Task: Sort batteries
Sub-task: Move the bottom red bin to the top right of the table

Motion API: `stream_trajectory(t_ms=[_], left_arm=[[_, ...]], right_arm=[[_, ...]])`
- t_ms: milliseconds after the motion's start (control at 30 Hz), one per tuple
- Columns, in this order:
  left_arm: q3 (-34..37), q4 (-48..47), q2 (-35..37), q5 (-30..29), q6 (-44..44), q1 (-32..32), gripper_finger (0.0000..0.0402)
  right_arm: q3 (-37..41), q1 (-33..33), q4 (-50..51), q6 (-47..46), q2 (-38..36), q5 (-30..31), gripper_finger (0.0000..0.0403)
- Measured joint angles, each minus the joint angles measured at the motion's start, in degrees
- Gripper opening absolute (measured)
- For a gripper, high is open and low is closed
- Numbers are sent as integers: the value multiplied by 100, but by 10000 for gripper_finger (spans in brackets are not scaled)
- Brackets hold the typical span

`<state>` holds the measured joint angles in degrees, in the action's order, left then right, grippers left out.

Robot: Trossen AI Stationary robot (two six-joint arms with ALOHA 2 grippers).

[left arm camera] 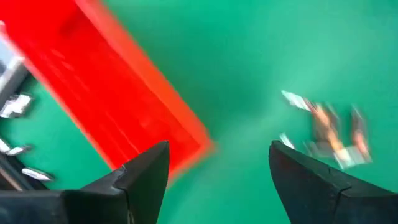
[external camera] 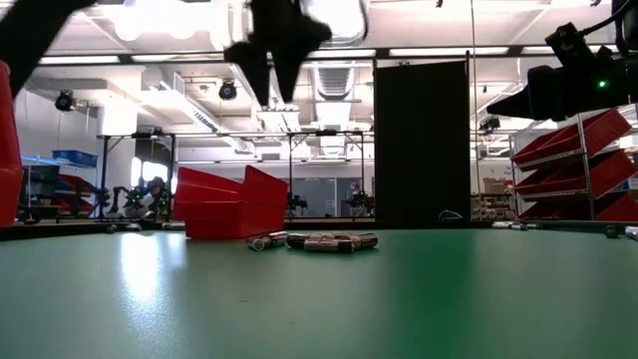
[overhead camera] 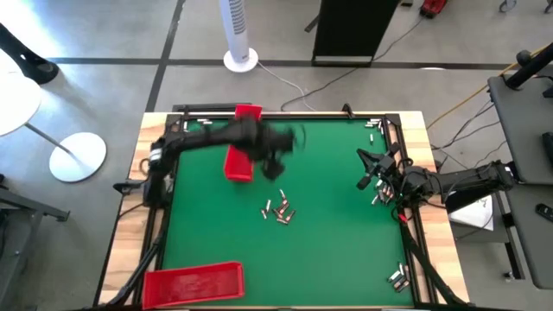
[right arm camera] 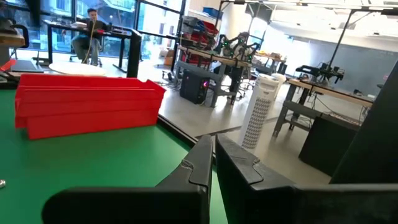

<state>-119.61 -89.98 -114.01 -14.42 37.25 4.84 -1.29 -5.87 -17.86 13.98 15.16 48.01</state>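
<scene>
Left gripper [overhead camera: 275,164]: fingers spread wide, empty, above the mat beside a red tray [overhead camera: 239,162].
Batteries [overhead camera: 278,210]: loose heap mid-mat.
Right gripper [overhead camera: 366,168]: closed, empty.
Writing: none legible.

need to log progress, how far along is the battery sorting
Early, it seems. A cluster of small silvery cylindrical batteries lies loose mid-mat, with more strays at the mat's edges. The left gripper is open and empty above the mat beside the long red plastic tray. The right gripper waits shut at the right side. The near-left tray looks empty.
</scene>
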Motion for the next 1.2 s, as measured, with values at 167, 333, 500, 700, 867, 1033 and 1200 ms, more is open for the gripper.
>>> stream_trajectory(t_ms=[167,333,500,700,867,1033,1200], left_arm=[[919,31,683,4,608,-1633,254],[1825,434,1276,-6,2815,-3441,252],[2232,764,1491,-156,5195,-5001,251],[2367,704,1375,-456,6559,-6243,251],[2379,701,1255,-604,6467,-6508,251],[2382,701,1114,-611,6183,-6500,251],[2660,706,1034,-600,6175,-6502,251]], right_arm=[[-1,2,-1,-3,-2,2,12],[-1,2,0,8,0,0,12],[0,0,0,4,0,0,12],[0,0,1,18,-2,0,12],[-1,2,3,851,0,0,12],[-1,2,1,1203,0,0,12],[-1,2,-3,1154,0,-7,12]])
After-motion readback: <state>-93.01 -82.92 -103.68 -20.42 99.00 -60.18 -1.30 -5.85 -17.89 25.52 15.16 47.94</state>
